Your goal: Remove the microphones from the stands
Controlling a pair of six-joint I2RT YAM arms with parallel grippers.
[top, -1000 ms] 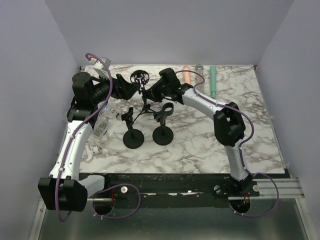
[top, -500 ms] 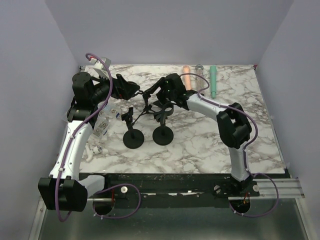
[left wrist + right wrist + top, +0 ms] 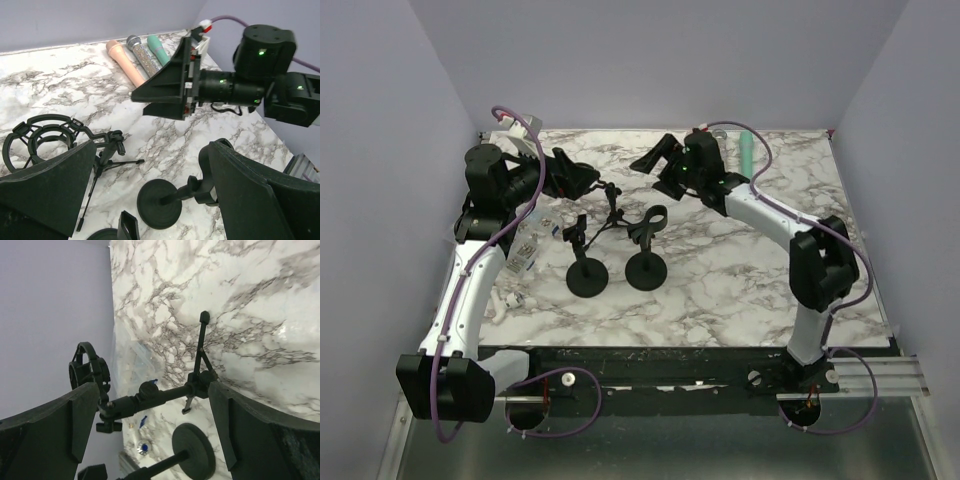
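At the far edge: peach microphone (image 3: 124,61), glittery silver microphone (image 3: 140,54) and teal microphone (image 3: 159,47) lie side by side, flat on the white marble table (image 3: 740,260).
Left gripper (image 3: 592,182): fingers spread wide, nothing between them, over the black tripod stand (image 3: 107,160).
Right gripper (image 3: 655,160): wide open, empty, raised just left of the microphones.
Near centre: two black round-based stands (image 3: 588,278), upright, side by side.

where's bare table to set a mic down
Bare marble runs from the round stand bases to the right edge, and along the near edge. Crowded: left-centre around the tripod, and the far edge by the teal microphone.
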